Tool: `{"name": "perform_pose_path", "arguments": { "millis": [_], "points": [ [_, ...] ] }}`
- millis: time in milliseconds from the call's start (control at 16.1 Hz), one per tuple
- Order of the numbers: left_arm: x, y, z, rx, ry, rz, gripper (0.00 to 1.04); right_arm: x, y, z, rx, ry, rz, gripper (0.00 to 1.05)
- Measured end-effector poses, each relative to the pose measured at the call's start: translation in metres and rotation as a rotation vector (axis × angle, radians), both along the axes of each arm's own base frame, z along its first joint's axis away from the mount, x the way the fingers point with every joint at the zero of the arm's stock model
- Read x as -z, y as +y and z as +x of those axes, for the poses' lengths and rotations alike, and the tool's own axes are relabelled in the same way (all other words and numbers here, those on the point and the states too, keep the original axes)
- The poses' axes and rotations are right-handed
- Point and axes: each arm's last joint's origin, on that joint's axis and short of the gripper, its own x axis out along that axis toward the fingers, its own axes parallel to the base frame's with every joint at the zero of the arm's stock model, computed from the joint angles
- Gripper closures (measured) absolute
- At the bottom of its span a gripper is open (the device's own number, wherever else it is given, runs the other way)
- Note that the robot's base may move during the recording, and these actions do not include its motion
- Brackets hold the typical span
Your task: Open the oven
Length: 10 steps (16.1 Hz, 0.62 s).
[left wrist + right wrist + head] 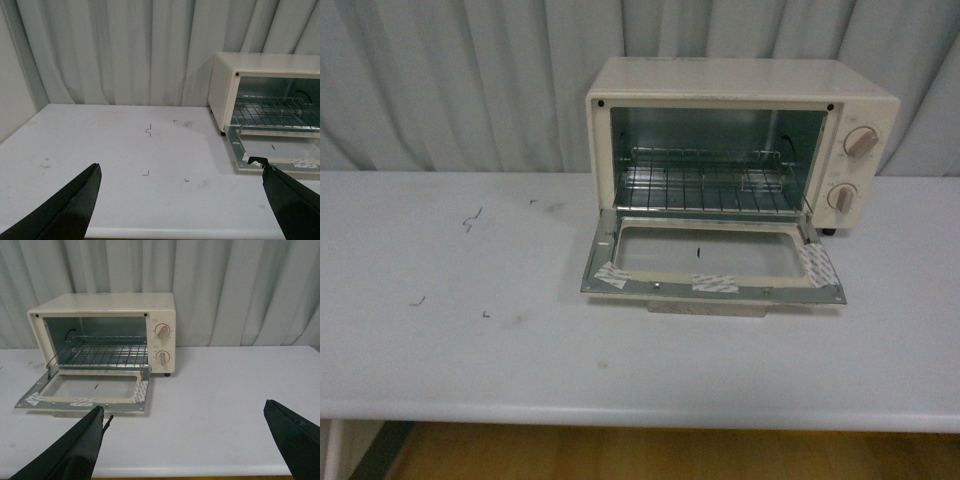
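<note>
**Door down, both arms clear**

The toaster oven [740, 150] sits at the back of the white table [470, 350], its glass door [710, 262] folded flat in front of it, the wire rack [705, 185] exposed. The left gripper [180, 200] and right gripper [185, 440] both hang spread wide and empty, well in front of the door. The opening looks complete; the sound finish is keeping both arms back, clear of the lowered door.
</note>
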Motion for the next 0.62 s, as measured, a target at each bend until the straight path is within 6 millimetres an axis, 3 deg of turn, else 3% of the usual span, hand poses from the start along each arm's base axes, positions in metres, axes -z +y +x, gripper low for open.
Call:
{"name": "perform_pose_path", "arguments": {
  "millis": [620],
  "points": [
    [0.0003,0.0000,0.0000,-0.001,0.003,0.000,0.07,0.0003,0.0000,0.0000,0.000,0.003,0.000,0.06]
  ]
}}
